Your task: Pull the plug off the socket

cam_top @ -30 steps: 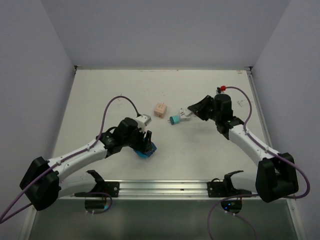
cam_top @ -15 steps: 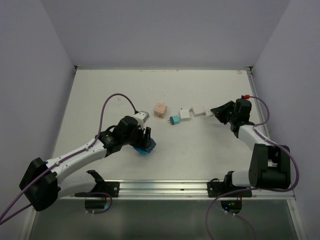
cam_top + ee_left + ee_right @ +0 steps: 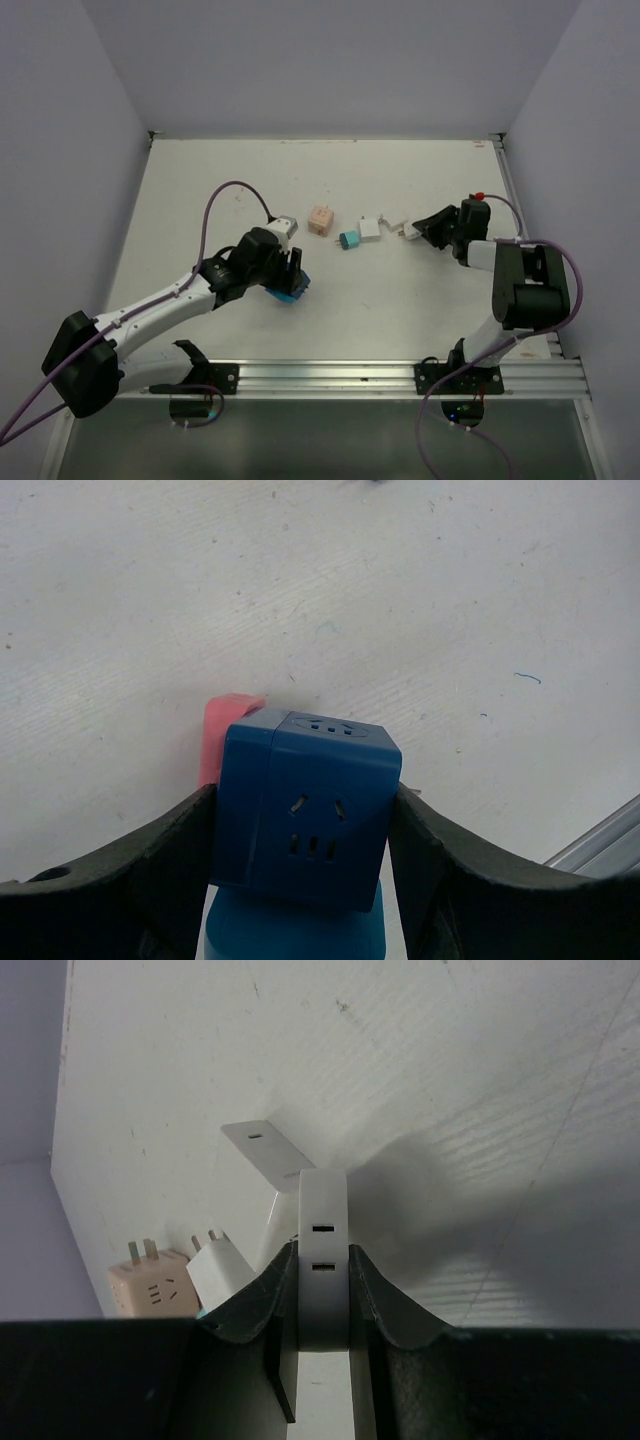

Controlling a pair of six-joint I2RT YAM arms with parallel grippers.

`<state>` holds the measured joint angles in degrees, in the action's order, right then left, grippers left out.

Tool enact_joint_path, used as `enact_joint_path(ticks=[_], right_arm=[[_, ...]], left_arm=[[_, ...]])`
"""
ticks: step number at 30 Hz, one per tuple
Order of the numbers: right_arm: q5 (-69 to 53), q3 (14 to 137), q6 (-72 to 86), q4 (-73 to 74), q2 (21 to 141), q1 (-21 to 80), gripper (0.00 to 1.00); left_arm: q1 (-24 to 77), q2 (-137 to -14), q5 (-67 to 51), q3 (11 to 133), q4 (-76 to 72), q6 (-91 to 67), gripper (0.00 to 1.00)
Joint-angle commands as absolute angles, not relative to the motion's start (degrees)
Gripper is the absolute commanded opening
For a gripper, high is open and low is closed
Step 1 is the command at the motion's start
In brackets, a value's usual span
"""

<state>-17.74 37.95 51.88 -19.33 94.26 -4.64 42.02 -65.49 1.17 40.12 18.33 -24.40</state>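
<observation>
My left fingers (image 3: 150, 870) clamp the blue socket cube (image 3: 305, 815) at the bottom of the frame, and no plug shows in its visible faces. My right fingers (image 3: 245, 1310) pinch a flat white block (image 3: 323, 1260) with slots. The white plug (image 3: 370, 228) and teal plug (image 3: 349, 240) lie loose on the table (image 3: 200, 190) near centre. I judge the pull done, with only letting go left.

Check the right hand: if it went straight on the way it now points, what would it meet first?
Probably the white plug, just beyond the white piece the right hand grips. The wrist view puts the plug slightly aside, so the hand might pass it.
</observation>
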Motion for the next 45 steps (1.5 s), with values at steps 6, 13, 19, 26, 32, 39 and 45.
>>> enact_joint_path(ticks=[6, 13, 19, 26, 32, 39, 45], right_arm=[[-18.3, 38.9, 48.7, -24.3, 96.8, -6.0, 0.38], [-12.1, 39.3, 43.7, -13.1, 87.4, -6.2, 0.74], [-13.6, 40.2, 40.4, -2.3, 77.9, -5.8, 0.86], [-22.1, 36.9, 45.4, -0.4, 69.5, 3.3, 0.92], [-26.6, 36.0, 53.2, -6.0, 71.1, 18.1, 0.99], [-30.1, 38.7, 57.2, -10.8, 74.4, 27.2, 0.99], [-29.7, 40.3, 58.2, -12.5, 77.8, 31.3, 0.99]], left_arm=[[42.0, -66.1, 1.9, 43.2, 16.2, -24.3, 0.00], [42.1, -65.7, 1.4, 43.2, 15.9, -24.0, 0.00], [42.0, -66.0, 1.6, 43.2, 14.9, -24.1, 0.00], [42.0, -66.0, 0.4, 43.2, 10.9, -21.5, 0.00], [42.2, -66.2, -7.0, 42.0, 6.1, -14.7, 0.00], [42.1, -67.1, -7.9, 43.1, 5.4, -11.3, 0.00], [42.2, -67.8, -9.5, 43.4, 3.5, -11.4, 0.00]])
